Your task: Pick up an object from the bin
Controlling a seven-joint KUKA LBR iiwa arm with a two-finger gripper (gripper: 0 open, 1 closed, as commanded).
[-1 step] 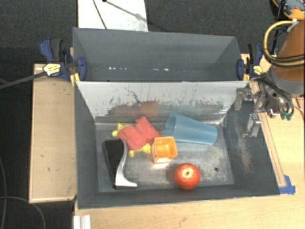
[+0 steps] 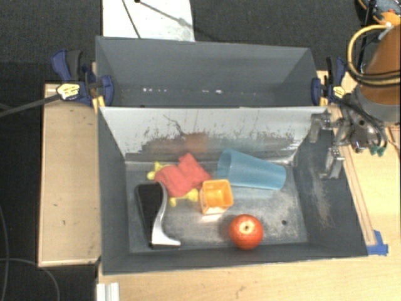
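My gripper [image 2: 326,146] hangs over the bin's right sloping wall, high above the floor, its two metal fingers apart with nothing between them. Nearest to it is a light blue plastic cup [image 2: 250,170], lying on its side in the middle of the bin with its mouth to the left. A red apple [image 2: 245,231] rests near the front wall. A small orange cup [image 2: 216,195] stands just left of the apple and below the blue cup.
Left of the middle lies a red and yellow soft toy [image 2: 182,174]. A black and silver tool [image 2: 153,215] sits at the front left corner. The floor on the right, below the gripper, is bare.
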